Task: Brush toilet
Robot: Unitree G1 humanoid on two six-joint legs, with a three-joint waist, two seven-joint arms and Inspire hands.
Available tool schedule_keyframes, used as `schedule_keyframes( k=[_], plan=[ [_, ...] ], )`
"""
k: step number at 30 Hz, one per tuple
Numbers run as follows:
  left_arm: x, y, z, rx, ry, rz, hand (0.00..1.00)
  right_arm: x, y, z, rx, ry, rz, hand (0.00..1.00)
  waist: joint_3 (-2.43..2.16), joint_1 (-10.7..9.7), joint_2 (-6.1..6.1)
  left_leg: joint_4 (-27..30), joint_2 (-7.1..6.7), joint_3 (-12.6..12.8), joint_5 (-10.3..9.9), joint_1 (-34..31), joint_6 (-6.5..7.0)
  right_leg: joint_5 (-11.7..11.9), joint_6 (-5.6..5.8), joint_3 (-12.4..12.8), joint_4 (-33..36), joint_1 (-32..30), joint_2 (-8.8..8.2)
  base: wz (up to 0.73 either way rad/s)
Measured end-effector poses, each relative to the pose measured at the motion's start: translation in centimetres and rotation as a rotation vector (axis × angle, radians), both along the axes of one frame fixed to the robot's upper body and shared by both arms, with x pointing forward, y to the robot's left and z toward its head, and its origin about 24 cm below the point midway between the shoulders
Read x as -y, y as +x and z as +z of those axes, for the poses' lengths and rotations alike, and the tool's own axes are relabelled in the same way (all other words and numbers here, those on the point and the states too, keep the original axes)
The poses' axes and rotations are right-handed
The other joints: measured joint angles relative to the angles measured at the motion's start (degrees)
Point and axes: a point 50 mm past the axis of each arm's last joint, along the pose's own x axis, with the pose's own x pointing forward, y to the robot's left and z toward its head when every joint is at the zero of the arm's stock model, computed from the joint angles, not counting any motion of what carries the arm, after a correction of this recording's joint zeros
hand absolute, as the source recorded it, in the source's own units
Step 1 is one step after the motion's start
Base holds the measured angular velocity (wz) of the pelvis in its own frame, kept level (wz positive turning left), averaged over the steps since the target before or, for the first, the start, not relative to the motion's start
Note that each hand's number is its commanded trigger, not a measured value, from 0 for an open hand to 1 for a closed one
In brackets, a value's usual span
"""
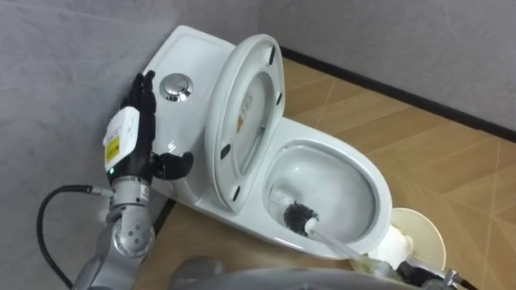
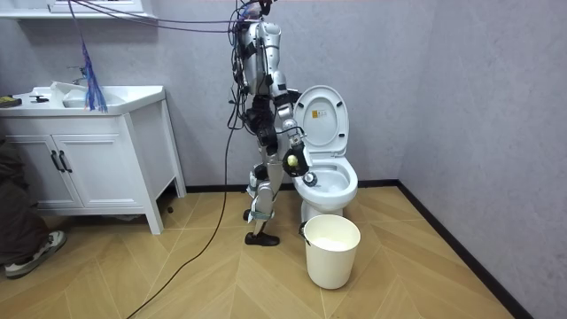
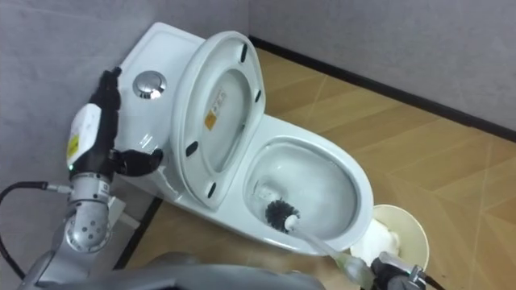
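Right robot hand (image 1: 421, 274): shows at the lower right edge of the eye views, at the outer end of the brush (image 1: 324, 236). Its fingers are hidden, so I cannot tell whether they are clamped on the handle.

Left robot hand (image 1: 139, 113): raised beside the tank (image 1: 193, 48), fingers straight and apart, thumb toward the tank wall. It holds nothing.

The brush's long axis runs from the right robot hand up and to the robot's left, down into the bowl (image 1: 367, 173). The bristle head (image 1: 299, 216) sits low on the near inner wall. The seat and lid (image 1: 250, 105) stand raised against the tank.

A pale bucket (image 1: 426, 229) stands on the floor just beside the bowl, near the right robot hand.

Judgement: scrubbing falls to the right arm, with strokes along the handle's axis. The left is well apart from the brush.
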Motion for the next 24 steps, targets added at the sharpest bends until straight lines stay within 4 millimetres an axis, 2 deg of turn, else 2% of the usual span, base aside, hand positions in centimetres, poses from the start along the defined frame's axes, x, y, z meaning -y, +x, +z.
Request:
schedule_keyframes(
  k=[5, 7, 9, 11, 12, 13, 15, 17, 20, 22, 24],
  plan=[
    [0.1, -0.1, -1.3, -0.087, -0.021, -0.028, 0.00, -0.1, 1.7, 0.3, 0.048, 0.002, 0.017, 1.00, -0.21, 0.0, 1.12, 0.0, 0.02, 0.0, 0.0, -1.7, 0.03, 0.2, -0.03, 0.2, 1.0, -2.0, -0.11, 0.00],
    [0.3, 0.3, -1.0, -0.076, -0.020, -0.043, 0.00, -0.2, 2.7, 0.5, 0.084, 0.001, 0.025, 1.00, -0.29, 0.3, 1.49, 0.2, 0.26, 0.6, 0.0, -3.0, 0.04, 0.4, -0.29, 0.4, 1.7, -3.6, -0.12, -0.13],
    [0.3, 0.6, -0.9, -0.072, -0.019, -0.050, 0.00, -0.2, 4.3, 0.9, 0.133, -0.011, 0.041, 1.00, -0.03, 0.5, 2.11, 1.1, 0.43, 1.0, 0.0, -4.5, 0.04, 0.4, -0.40, 0.7, 2.7, -5.3, -0.23, -0.13],
    [0.4, 0.8, -0.8, -0.081, -0.019, -0.069, 0.00, 0.3, 5.8, 1.4, 0.183, -0.038, 0.057, 1.00, 0.01, 0.4, 2.81, 1.9, 0.38, 1.2, 0.1, -6.5, 0.19, 0.4, -0.41, 0.9, 4.0, -7.5, -0.60, -0.02],
    [0.4, 1.1, -1.0, -0.083, -0.008, -0.090, 0.00, 0.7, 6.4, 1.8, 0.202, -0.055, 0.066, 1.00, -0.13, 1.0, 3.64, 2.5, 0.25, 1.2, 0.2, -7.6, 0.29, 0.4, -0.41, 1.0, 4.4, -8.6, -0.78, -0.03],
    [0.6, 1.3, -1.0, -0.079, -0.003, -0.102, 0.00, 1.0, 6.7, 2.0, 0.214, -0.065, 0.069, 1.00, -0.08, 1.2, 3.91, 2.8, 0.17, 1.2, 0.2, -8.2, 0.36, 0.4, -0.41, 1.0, 4.9, -9.2, -0.96, 0.04],
    [1.1, 1.9, -1.1, -0.072, 0.002, -0.140, 0.00, 2.0, 7.4, 2.6, 0.244, -0.104, 0.073, 1.00, 0.33, 2.0, 4.78, 3.7, -0.21, 1.0, 0.5, -10.4, 0.78, 0.5, -0.43, 0.8, 6.2, -11.4, -1.57, 0.07],
    [1.5, 2.4, -0.9, -0.051, 0.009, -0.166, 0.00, 2.8, 8.4, 3.2, 0.278, -0.131, 0.080, 1.00, 0.31, 2.7, 5.29, 4.3, -0.52, 1.2, 0.8, -12.8, 1.11, 0.4, -0.44, 1.1, 7.9, -14.3, -2.21, 0.00],
    [1.9, 3.3, -0.4, -0.001, 0.034, -0.195, 0.00, 3.4, 10.2, 4.3, 0.343, -0.167, 0.092, 1.00, 0.52, 3.2, 5.37, 5.7, -1.35, 1.2, 1.5, -17.1, 1.57, 0.1, -0.59, 1.1, 11.6, -19.6, -3.87, 0.02],
    [1.9, 3.9, 0.2, 0.043, 0.054, -0.215, 0.00, 4.0, 11.6, 5.3, 0.388, -0.200, 0.113, 1.00, 0.80, 3.4, 5.54, 7.2, -1.51, 1.3, 1.7, -20.5, 1.87, 0.0, -0.63, 1.7, 14.1, -23.4, -4.70, -0.02],
    [1.9, 4.5, 0.9, 0.087, 0.067, -0.227, 0.00, 4.6, 13.1, 6.4, 0.434, -0.241, 0.148, 1.00, 1.34, 3.7, 5.89, 8.9, -1.64, 1.9, 1.8, -23.6, 2.15, -0.1, -0.65, 2.5, 15.9, -26.8, -5.21, -0.07]
  ],
)
